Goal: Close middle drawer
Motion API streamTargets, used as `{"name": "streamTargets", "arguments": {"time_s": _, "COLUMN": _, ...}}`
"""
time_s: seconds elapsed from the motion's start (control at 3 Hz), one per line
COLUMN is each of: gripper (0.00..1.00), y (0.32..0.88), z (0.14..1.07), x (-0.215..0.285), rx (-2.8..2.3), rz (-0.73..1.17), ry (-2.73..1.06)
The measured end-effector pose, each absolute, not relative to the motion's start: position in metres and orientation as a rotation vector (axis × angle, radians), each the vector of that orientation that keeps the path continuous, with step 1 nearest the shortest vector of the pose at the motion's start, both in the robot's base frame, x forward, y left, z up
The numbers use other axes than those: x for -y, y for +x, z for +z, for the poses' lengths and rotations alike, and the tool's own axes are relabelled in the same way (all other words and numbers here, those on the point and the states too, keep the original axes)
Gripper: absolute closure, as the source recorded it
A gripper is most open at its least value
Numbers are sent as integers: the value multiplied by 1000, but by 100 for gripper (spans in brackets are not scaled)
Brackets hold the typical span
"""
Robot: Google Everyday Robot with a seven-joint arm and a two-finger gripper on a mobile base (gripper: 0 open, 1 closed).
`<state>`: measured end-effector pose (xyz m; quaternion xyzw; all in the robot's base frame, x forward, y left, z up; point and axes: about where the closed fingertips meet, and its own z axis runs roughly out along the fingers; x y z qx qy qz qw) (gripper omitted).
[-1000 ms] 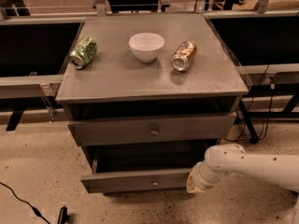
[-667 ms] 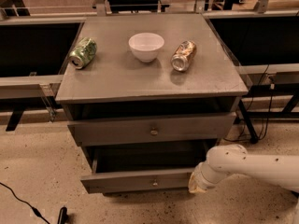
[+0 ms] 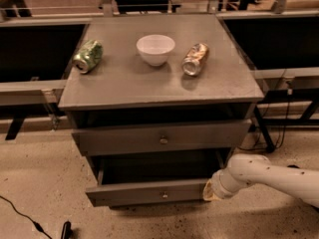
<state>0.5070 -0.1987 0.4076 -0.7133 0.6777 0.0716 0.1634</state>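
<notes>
The grey cabinet (image 3: pixel 159 88) has two drawers standing out. The upper drawer (image 3: pixel 124 139) has a taller front with a brass knob and stands out a little. Below it the middle drawer (image 3: pixel 129 194), with a low front panel and a small knob (image 3: pixel 163 195), is pulled further out, its dark box showing. My gripper (image 3: pixel 212 190) is at the right end of that drawer's front panel, at the end of the white arm (image 3: pixel 269 176) that comes in from the right. It seems to touch the panel's end.
On the cabinet top lie a green can (image 3: pixel 88 56) at the left, a white bowl (image 3: pixel 155 49) in the middle and a brown can (image 3: pixel 195 59) at the right. Dark tables flank the cabinet. A black cable (image 3: pixel 25 218) runs over the floor at the lower left.
The arm and gripper have shifted slightly to the right along the drawer's right end. The middle drawer's front stays at about the same place.
</notes>
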Motion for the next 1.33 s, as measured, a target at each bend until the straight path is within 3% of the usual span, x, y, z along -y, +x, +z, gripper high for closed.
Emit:
{"name": "streamTargets", "arguments": {"time_s": 0.33, "gripper": 28, "y": 507, "z": 407, "x": 199, "rx": -1932, "rz": 204, "ry": -2032}}
{"name": "streamTargets", "arguments": {"time_s": 0.67, "gripper": 5, "y": 505, "z": 407, "x": 198, "rx": -1930, "rz": 202, "ry": -2028}}
{"name": "streamTargets", "arguments": {"time_s": 1.33, "gripper": 0, "y": 491, "z": 407, "x": 194, "rx": -1930, "rz": 202, "ry": -2028}}
